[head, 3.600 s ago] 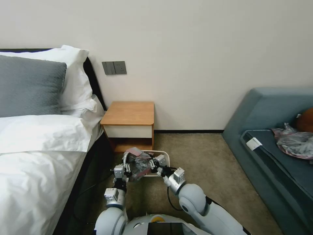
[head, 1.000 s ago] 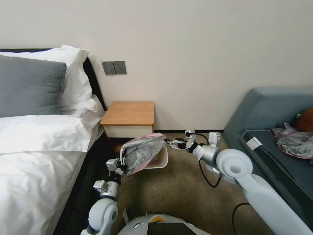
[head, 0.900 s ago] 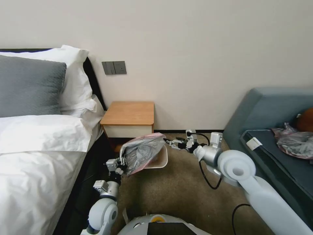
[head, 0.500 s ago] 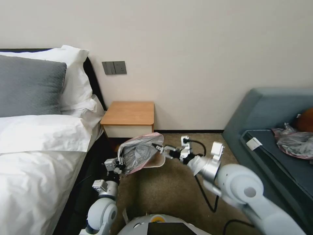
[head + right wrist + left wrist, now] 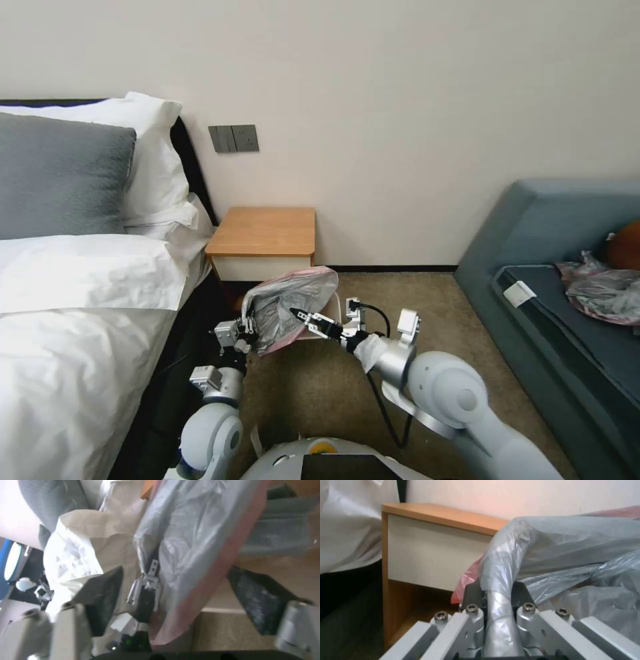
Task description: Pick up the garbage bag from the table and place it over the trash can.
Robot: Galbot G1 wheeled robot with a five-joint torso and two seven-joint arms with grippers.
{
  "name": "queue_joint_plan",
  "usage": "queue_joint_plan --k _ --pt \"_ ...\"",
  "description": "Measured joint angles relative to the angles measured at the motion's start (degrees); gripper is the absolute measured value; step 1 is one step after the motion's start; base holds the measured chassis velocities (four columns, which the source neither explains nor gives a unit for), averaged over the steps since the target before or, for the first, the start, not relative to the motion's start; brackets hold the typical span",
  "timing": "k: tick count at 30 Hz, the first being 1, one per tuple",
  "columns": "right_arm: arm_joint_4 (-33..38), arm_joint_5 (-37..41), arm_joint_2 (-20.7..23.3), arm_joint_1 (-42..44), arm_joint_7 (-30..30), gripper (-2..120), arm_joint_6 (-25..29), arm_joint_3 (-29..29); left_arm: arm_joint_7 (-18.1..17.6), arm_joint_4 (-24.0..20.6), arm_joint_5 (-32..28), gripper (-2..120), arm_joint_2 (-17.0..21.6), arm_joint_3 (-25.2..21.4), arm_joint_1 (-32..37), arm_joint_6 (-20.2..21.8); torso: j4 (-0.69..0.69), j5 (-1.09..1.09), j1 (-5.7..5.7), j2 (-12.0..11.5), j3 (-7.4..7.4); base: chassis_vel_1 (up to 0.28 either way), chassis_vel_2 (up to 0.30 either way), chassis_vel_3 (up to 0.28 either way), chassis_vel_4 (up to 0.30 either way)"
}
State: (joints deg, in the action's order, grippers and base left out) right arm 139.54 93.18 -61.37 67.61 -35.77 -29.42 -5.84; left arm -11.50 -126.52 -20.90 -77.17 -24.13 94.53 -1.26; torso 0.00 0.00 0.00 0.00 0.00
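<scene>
item: garbage bag (image 5: pixel 290 307), grey plastic with pink rim, already off the bench (image 5: pixel 263 232) and held spread above the trash can (image 5: pixel 331 319) in front of it, not yet pulled down over the can's rim. my left pincer (image 5: pixel 248 327) is clamped on a fold of the bag's edge; my right pincer (image 5: pixel 298 313) stands spread wide at the pink rim, gripping nothing. writing or labels: none legible.

Soft even indoor light, faint shadows, right wrist view blurred
</scene>
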Motion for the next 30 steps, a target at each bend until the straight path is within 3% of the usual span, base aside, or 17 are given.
queue_joint_plan --k 12,16,20,30 --pt "-1.1 -4.8 -0.7 0.7 2.4 31 -0.1 1.5 -0.7 -0.1 -0.2 6 -0.1 0.0 -0.2 0.1 0.00 0.00 0.00 0.0 0.00 0.000 0.000 0.000 0.000" --pt "-1.3 -6.0 -0.8 1.2 3.3 23 -0.3 1.6 -0.7 -0.1 -0.3 6 -0.1 0.1 -0.1 0.2 0.00 0.00 0.00 0.0 0.00 0.000 0.000 0.000 0.000" --pt "-1.5 -8.4 -1.2 2.1 5.1 3 -0.2 1.8 -0.9 -0.2 -0.4 6 -0.2 0.1 0.0 0.3 0.00 0.00 0.00 0.0 0.00 0.000 0.000 0.000 0.000" --pt "0.5 -10.3 -1.0 5.5 6.2 0 -0.2 0.7 -3.0 -0.2 -2.5 6 -0.6 -0.7 -0.4 1.3 0.00 0.00 0.00 0.0 0.00 0.000 0.000 0.000 0.000"
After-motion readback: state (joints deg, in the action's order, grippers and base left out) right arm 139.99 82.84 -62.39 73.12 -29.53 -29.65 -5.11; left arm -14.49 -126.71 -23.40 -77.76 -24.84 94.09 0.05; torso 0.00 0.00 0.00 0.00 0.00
